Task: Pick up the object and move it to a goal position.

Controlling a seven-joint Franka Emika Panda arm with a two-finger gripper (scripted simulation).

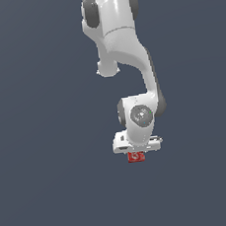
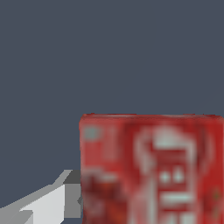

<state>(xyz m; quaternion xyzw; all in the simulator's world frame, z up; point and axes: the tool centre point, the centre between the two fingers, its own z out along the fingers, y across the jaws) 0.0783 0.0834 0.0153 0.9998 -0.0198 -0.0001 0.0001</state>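
Note:
The object is a small red box with white label markings, showing just under the white hand of the arm in the exterior view. My gripper sits directly over it, and the hand hides most of the fingers and the box's top. In the wrist view the red box fills much of the picture close up. One white finger with a grey pad lies against its side. The other finger is out of that picture. The jaws look closed on the box.
The white arm reaches down from the top of the exterior view. Everything around it is a plain dark grey-blue surface. No goal marker shows.

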